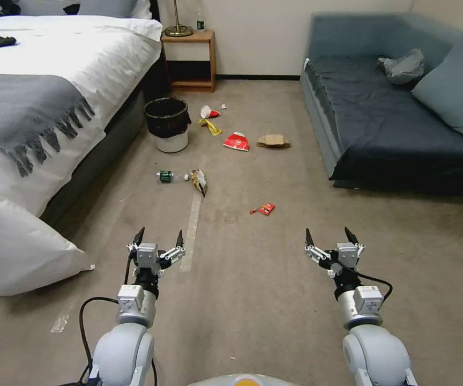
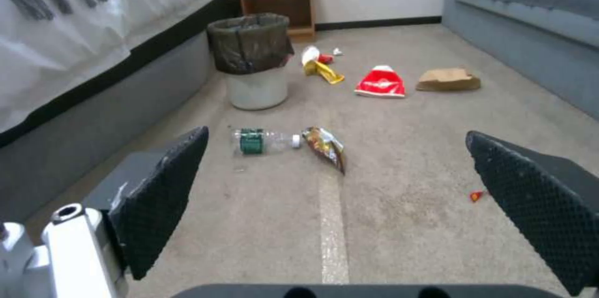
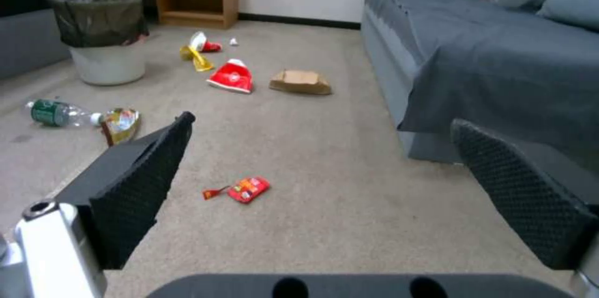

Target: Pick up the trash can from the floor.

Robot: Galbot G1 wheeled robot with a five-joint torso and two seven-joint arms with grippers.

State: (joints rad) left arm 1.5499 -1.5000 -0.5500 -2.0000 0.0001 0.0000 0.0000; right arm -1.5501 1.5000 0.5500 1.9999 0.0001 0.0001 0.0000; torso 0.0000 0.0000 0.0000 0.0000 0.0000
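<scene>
A small white trash can [image 1: 167,125], lined with a black bag folded over its rim, stands upright on the beige carpet floor [image 1: 274,279] of a bedroom, just beside the dark base of a bed [image 1: 54,80] made up in white with a grey fringed throw. Litter lies strewn around the can: a white-and-red paper cup [image 1: 208,112] and a yellow wrapper [image 1: 211,127] just beside it, a red-and-white carton [image 1: 237,141] and a flattened brown paper bag [image 1: 273,141] farther from it toward the blue-grey sofa [image 1: 392,107]. Nearer the robot than the can lie a clear plastic bottle [image 1: 169,176] with a green label, on its side, and a crumpled snack bag [image 1: 199,181] touching its cap end; the writing on the labels cannot be read. A pale tape strip [image 1: 191,230] runs from the snack bag toward the robot. A small red packet [image 1: 264,208] lies well apart from the can, in open carpet. Behind the can, against the wall, stands a wooden nightstand [image 1: 189,56]. The left gripper [image 1: 157,238] and right gripper [image 1: 332,237] hover above the carpet well short of the can, both with jaws apart and holding nothing.
</scene>
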